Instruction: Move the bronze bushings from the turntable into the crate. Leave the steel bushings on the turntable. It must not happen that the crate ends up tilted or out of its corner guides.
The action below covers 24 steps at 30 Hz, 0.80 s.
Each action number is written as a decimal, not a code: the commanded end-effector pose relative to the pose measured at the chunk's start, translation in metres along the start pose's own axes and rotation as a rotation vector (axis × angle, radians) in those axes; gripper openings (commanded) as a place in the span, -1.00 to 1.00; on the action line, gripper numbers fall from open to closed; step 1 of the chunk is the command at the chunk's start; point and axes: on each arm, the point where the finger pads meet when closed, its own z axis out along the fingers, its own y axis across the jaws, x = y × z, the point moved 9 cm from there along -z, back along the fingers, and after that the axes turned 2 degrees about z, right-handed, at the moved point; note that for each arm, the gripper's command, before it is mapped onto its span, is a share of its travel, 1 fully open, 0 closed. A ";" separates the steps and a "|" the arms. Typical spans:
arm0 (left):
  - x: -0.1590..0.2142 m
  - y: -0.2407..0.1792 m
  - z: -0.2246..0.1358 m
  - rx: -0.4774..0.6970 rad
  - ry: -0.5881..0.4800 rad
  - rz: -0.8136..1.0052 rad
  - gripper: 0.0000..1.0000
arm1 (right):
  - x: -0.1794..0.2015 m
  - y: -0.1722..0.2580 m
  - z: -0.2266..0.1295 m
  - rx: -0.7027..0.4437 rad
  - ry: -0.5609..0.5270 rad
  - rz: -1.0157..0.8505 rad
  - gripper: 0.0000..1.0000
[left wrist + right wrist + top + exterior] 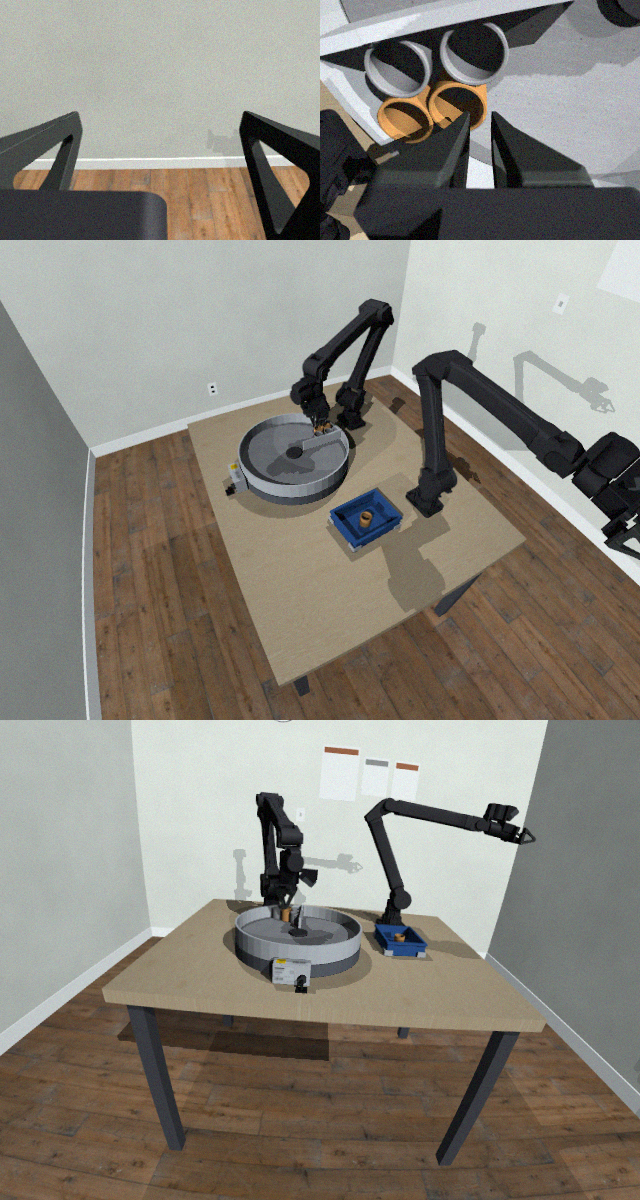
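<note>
The turntable (294,491) (299,952) (560,110) holds two bronze bushings, one (400,121) near the rim and one (443,107) farther in. Two steel bushings, one (386,77) nearer the rim and another (457,65), stand between them and the divider. My right gripper (480,120) (285,901) is nearly closed and empty, its tips just beside the inner bronze bushing. My left gripper (160,120) (531,838) is open and empty, off the table's side. The blue crate (370,538) (408,948) looks level in its corner guides, with one bronze bushing (365,517) (399,938) inside.
The divider (321,440) (420,22) rises from the turntable floor beside the steel bushings. The raised turntable rim surrounds the bushing group. A small control box (237,477) (291,972) stands against the turntable's outer side. The left arm's base (425,501) is close to the crate.
</note>
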 end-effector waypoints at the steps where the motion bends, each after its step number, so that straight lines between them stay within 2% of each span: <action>1: -0.040 0.004 0.004 -0.011 -0.087 -0.013 1.00 | -0.001 -0.006 0.003 0.008 -0.012 0.004 -0.71; 4: -0.040 0.004 0.004 -0.011 -0.087 -0.013 1.00 | -0.001 -0.006 0.006 0.008 -0.012 0.003 -0.71; 7: -0.040 0.004 0.004 -0.011 -0.087 -0.013 1.00 | -0.006 -0.013 -0.010 0.052 -0.041 0.003 -0.71; 24: -0.040 0.004 0.004 -0.011 -0.087 -0.013 1.00 | -0.006 -0.013 -0.007 0.040 -0.033 0.003 -0.71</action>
